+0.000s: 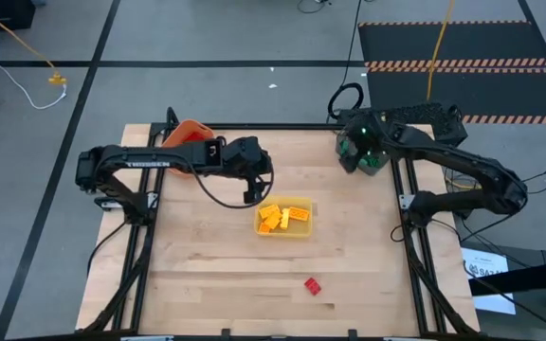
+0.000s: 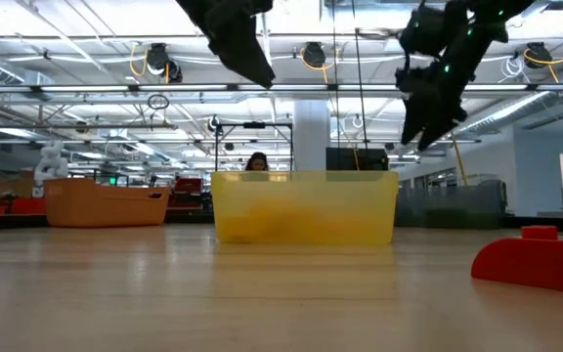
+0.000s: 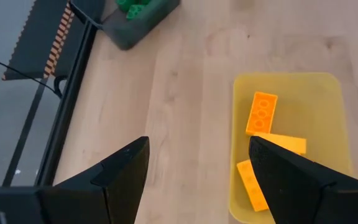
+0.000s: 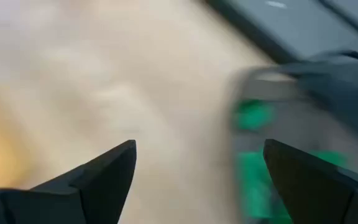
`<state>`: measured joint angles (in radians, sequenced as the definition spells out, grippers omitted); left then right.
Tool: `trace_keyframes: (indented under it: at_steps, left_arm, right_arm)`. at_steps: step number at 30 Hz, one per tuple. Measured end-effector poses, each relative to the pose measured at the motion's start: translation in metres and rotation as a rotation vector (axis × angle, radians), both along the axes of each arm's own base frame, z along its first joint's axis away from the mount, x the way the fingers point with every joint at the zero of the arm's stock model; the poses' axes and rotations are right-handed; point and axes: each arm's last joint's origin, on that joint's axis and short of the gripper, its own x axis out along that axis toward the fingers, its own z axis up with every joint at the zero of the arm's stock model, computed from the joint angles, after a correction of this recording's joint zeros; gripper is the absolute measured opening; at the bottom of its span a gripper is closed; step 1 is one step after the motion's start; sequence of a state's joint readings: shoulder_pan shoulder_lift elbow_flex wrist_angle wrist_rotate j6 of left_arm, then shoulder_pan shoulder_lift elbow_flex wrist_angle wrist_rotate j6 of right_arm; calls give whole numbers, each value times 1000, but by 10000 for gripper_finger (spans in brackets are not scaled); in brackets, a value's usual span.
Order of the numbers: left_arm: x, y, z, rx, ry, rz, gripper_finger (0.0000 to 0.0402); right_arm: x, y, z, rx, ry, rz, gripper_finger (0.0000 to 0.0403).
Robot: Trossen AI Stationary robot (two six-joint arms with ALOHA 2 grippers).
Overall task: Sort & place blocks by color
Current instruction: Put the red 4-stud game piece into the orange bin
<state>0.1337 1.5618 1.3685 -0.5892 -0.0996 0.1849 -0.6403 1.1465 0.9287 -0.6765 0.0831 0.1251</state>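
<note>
A lone red block [image 1: 312, 285] lies on the bare wood at the near part of the desk [image 1: 207, 275], well apart from both sets of jaws and nearer the viewer than either. Farther in, the yellow bin [image 1: 300, 227] sits mid-desk with several yellow-orange blocks [image 1: 281, 217] lying loose inside it; in the left wrist view the bin [image 3: 328, 87] lies just ahead of and to one side of the left jaws, which hang above the wood beside it. The left gripper [image 1: 251, 194] stands open with nothing between its fingers [image 3: 120, 177]. Behind the left arm, the orange bin [image 1: 190, 132] rests at the desk's far edge. At the far right corner, the right gripper [image 1: 360, 159] hovers over the dark grey bin [image 1: 347, 152], its jaws spread wide and empty; green blocks [image 4: 253, 115] show blurred in that bin just beyond its fingers [image 4: 104, 174].
</note>
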Motion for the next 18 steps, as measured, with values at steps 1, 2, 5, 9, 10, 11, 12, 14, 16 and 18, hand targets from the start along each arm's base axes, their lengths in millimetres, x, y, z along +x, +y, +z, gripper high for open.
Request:
trace_keyframes:
  at_steps: [1,2,5,9,10,11,12,14,16,18]
  left_arm:
    - [-2,-2,3,-2,-6,-2,273]
    - [-4,-4,4,-3,-2,-7,273]
    - [-8,-9,8,-6,-1,-19,273]
    - [-11,-14,8,-35,17,-4,273]
    - [-11,-14,7,-40,21,0,273]
    - [-12,-14,7,-43,23,2,273]
    - [-11,-14,7,-43,19,3,273]
    - [-11,-14,8,-41,12,7,273]
    - [-10,-13,9,-36,-3,20,273]
    - [-9,-12,10,-35,-26,48,273]
  right_arm:
    - [3,7,3,19,-31,51,338]
    - [6,16,5,32,-55,102,336]
    - [16,40,8,58,-83,206,331]
    - [28,74,8,98,-94,326,329]
    - [31,83,8,111,-96,352,329]
    - [33,92,8,124,-100,377,329]
    - [35,101,8,138,-100,406,329]
    - [37,119,6,165,-96,448,329]
    - [41,136,4,178,-91,461,329]
    - [44,151,-1,202,-74,464,329]
